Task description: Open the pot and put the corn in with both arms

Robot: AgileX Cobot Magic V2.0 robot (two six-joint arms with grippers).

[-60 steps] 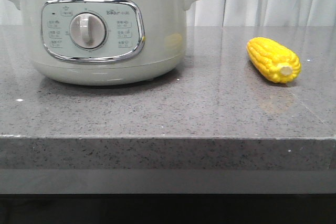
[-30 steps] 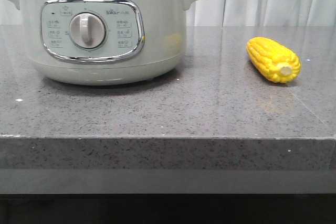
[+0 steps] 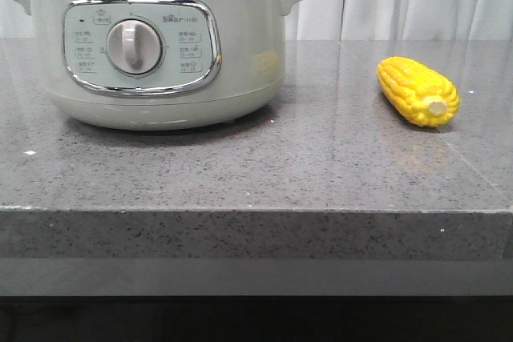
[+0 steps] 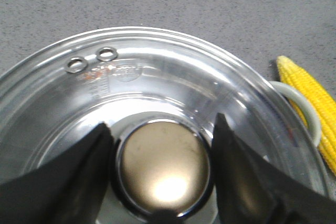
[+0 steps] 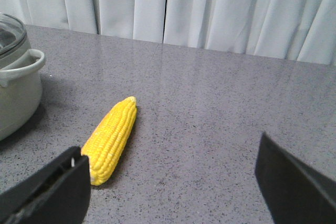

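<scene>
The pot (image 3: 156, 46) stands on the left part of the grey stone counter (image 3: 321, 166), control panel and dial (image 3: 134, 46) facing the camera, with its lid in place. In the left wrist view the lid (image 4: 157, 93) reads as clear glass with a steel rim, two small vent holes (image 4: 92, 60) and a central metallic knob (image 4: 164, 167). Judged from its material, the lid is rigid, moderately heavy, smooth and breakable; the knob is the only sensible place to take hold of it, and it should be lifted straight up and kept level. The left gripper (image 4: 164, 169) is closed in on the knob with one finger against each side; the knob is clamped between them. The corn (image 3: 418, 90) lies on its side on the right part of the counter, well apart from the pot, stub end toward the camera. It appears light, stiff and bumpy-surfaced, and being round it may roll; a grip across its middle, square to its long axis, is advised. The right gripper (image 5: 173, 182) is wide apart and holds nothing, and the corn (image 5: 111, 139) lies ahead of it, nearer one finger. White curtains (image 5: 210, 9) hang behind the counter.
</scene>
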